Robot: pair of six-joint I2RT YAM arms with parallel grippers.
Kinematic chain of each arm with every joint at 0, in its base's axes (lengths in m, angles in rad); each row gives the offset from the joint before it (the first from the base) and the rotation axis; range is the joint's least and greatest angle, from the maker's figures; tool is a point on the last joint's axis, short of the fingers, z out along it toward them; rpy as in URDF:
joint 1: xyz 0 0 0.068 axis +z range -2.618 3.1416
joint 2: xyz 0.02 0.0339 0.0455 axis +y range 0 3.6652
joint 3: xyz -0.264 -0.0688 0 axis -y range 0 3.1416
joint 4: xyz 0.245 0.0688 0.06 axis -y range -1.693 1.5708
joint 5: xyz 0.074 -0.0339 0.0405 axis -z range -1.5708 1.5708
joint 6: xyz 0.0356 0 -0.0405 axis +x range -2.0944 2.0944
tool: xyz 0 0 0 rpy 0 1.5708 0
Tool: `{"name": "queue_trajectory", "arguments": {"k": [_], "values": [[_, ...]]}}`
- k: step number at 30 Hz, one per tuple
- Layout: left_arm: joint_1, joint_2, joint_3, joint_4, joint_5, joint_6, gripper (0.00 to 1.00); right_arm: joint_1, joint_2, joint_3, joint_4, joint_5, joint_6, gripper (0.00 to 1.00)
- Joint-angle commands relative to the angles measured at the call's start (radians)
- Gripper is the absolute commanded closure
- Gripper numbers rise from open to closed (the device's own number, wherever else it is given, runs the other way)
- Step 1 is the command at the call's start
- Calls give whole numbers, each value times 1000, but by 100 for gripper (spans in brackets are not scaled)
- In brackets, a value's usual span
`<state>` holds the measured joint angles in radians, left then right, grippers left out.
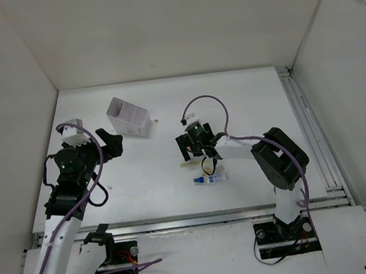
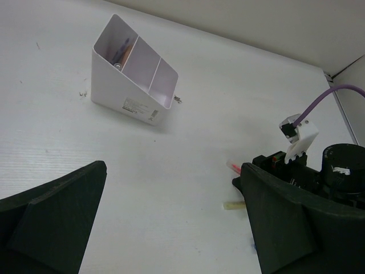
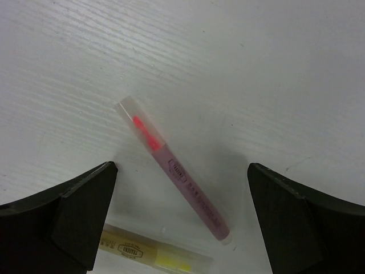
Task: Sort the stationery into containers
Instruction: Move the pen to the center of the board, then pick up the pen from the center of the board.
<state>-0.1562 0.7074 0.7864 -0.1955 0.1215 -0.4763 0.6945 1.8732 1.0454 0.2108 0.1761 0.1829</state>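
Note:
The white box with side-by-side compartments stands at the back left; in the left wrist view one end compartment holds some pens. My right gripper is open, low over a pink highlighter that lies on the table between its fingers. A yellow highlighter lies just below it. The blue-and-white tube lies in front of the right gripper. My left gripper is open and empty, in front and left of the box. The pink tip and the yellow tip show past its right finger.
White walls close in the table on the left, back and right. A metal rail runs along the right side. A purple cable loops over the right wrist. Small dark specks lie beside the box.

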Motion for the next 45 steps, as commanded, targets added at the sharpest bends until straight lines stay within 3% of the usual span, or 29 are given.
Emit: {"name": "queue_trajectory", "arguments": {"k": [1, 5, 8, 13, 20, 21, 25, 29, 35, 38, 45], "values": [[-2, 20, 10, 48, -3, -7, 0, -39, -55, -50, -42, -61, 33, 5], [-2, 40, 13, 53, 4, -5, 0, -75, -69, -88, -48, -131, 3, 19], [-2, 52, 10, 68, 9, -7, 0, -78, -57, -94, -51, -138, -3, 22], [-2, 76, 14, 77, 17, -8, 0, -84, -31, -78, -45, -127, -6, 71], [-2, 115, 31, 80, 38, -8, 0, -90, -17, -42, -37, -92, -52, 91], [-2, 125, 36, 76, 50, -15, 0, -96, -19, -35, -39, -90, -68, 100], [-12, 159, 60, 94, 110, -25, 0, -96, -63, -13, -15, -105, -151, 100], [-46, 233, 106, 97, 170, -44, 0, -79, -227, -88, 99, -168, -249, 100], [-190, 414, 206, 126, 228, -65, 0, -6, -344, -121, 187, -315, -241, 100], [-247, 519, 260, 142, 222, -76, 0, 29, -355, -108, 194, -340, -218, 100], [-290, 604, 301, 177, 135, -148, 5, 95, -453, -171, 314, -305, -186, 100]]}}
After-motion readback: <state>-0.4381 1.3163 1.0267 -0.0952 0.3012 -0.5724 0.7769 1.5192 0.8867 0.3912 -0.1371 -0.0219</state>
